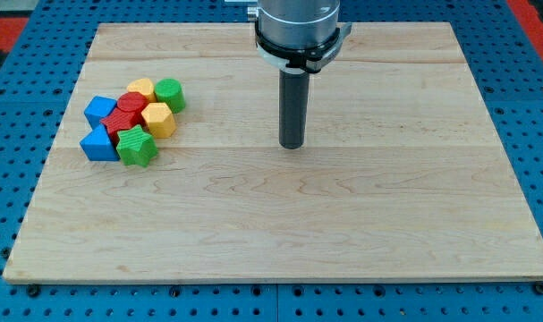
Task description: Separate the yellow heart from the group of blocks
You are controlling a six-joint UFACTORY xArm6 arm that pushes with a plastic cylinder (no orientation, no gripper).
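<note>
The yellow heart (pixel 140 88) sits at the top of a tight group of blocks on the left of the wooden board (pixel 343 233). It touches the green cylinder (pixel 169 93) on its right and a red cylinder (pixel 131 102) below it. The group also holds a yellow hexagon (pixel 158 118), a second red block (pixel 120 123), a blue block (pixel 99 109) at the left, a blue cube (pixel 98 143) and a green star (pixel 137 147) at the bottom. My tip (pixel 292 145) rests on the board well to the right of the group, touching no block.
The arm's grey and black mount (pixel 298 31) hangs over the board's top middle. Blue perforated table (pixel 12 134) surrounds the board on all sides.
</note>
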